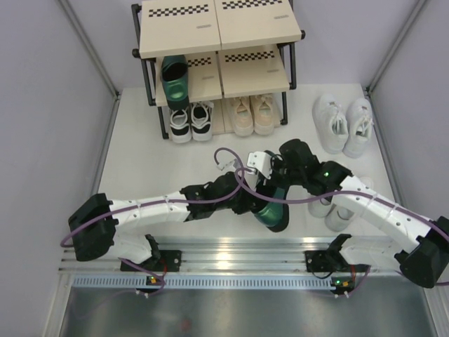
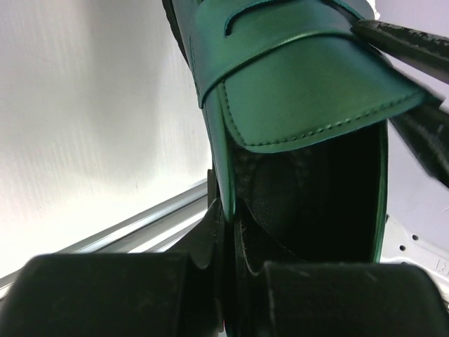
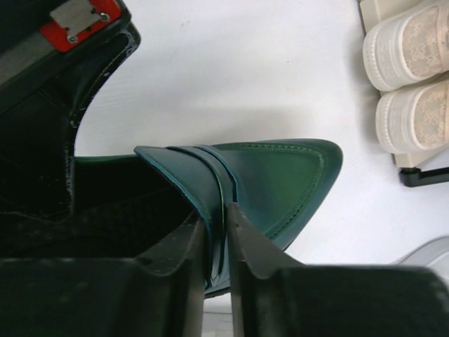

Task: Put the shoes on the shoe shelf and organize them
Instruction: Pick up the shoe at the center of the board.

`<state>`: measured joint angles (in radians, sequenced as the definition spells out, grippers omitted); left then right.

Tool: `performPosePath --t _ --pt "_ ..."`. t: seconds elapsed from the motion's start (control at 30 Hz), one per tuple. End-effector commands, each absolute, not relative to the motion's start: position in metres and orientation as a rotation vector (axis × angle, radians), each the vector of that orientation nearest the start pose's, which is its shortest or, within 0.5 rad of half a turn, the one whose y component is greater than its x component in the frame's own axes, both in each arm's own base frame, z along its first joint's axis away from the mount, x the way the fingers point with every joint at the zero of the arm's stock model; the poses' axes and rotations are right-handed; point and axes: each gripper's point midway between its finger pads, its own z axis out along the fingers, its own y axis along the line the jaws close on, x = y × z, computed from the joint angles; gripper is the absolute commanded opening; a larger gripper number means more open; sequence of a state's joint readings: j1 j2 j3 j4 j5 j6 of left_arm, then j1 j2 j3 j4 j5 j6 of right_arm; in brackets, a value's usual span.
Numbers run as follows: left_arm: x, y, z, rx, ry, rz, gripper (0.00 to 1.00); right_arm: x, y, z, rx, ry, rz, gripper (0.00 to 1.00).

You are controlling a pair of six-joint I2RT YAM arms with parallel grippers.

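"Green shoe [image 1: 272, 213] vs grippers, where?"
"Between the 2. Left gripper [image 2: 226, 223] clamped on its opening rim, shoe running forward from that grip. Right gripper [image 3: 216, 232] pinched tight on its side edge by the strap, toe sticking out past the grip."
"Shoe shelf [image 1: 210, 31]?"
"Well ahead of both grippers; 1 matching green shoe [image 1: 175, 78] on its middle tier."

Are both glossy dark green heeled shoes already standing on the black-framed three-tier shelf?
No: one glossy dark green heeled shoe stands on the black-framed shelf's middle board, while its mate is away from it.
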<state>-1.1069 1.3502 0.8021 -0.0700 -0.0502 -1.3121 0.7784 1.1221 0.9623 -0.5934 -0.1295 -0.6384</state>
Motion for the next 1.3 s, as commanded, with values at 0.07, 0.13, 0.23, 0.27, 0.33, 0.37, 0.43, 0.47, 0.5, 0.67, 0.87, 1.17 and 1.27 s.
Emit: performPosePath --t 0.07,0.13,0.23,0.27,0.33,0.37,0.43,0.47,0.5,0.67,0.87,1.17,1.27 --pt "0.157 -0.397 0.235 -0.279 2.224 -1.522 0.00 0.240 0.216 0.180 -1.525 1.728 0.133 0.00" --pt "0.156 -0.395 0.233 -0.285 2.218 -1.529 0.00 0.238 0.215 0.184 -1.537 1.715 0.134 0.00" --pt "0.154 -0.393 0.248 -0.293 2.137 -1.629 0.08 0.231 0.211 0.195 -1.584 1.674 0.149 0.00" --pt "0.151 -0.390 0.241 -0.293 2.128 -1.647 0.29 0.228 0.211 0.197 -1.590 1.660 0.164 0.00" --pt "0.145 -0.383 0.253 -0.270 2.055 -1.729 0.69 0.225 0.206 0.204 -1.591 1.634 0.197 0.00" --pt "0.143 -0.375 0.259 -0.243 2.001 -1.756 0.77 0.226 0.203 0.207 -1.581 1.629 0.196 0.00" --pt "0.139 -0.367 0.265 -0.203 1.956 -1.765 0.90 0.225 0.198 0.212 -1.556 1.619 0.211 0.00" --pt "0.140 -0.362 0.266 -0.161 1.931 -1.745 0.91 0.224 0.196 0.213 -1.551 1.613 0.217 0.00" --pt "0.132 -0.355 0.272 -0.107 1.904 -1.768 0.92 0.224 0.192 0.217 -1.531 1.607 0.217 0.00" --pt "0.135 -0.324 0.274 -0.076 1.823 -1.662 0.98 0.201 0.194 0.229 -1.555 1.463 0.355 0.00" --pt "0.146 -0.289 0.257 -0.190 1.779 -1.633 0.98 0.175 0.204 0.248 -1.655 1.343 0.487 0.00" --pt "0.176 -0.295 0.252 -0.230 1.774 -1.711 0.98 0.134 0.218 0.311 -1.664 1.165 0.734 0.00" --pt "0.179 -0.304 0.254 -0.225 1.772 -1.748 0.98 0.128 0.217 0.320 -1.655 1.138 0.761 0.00"
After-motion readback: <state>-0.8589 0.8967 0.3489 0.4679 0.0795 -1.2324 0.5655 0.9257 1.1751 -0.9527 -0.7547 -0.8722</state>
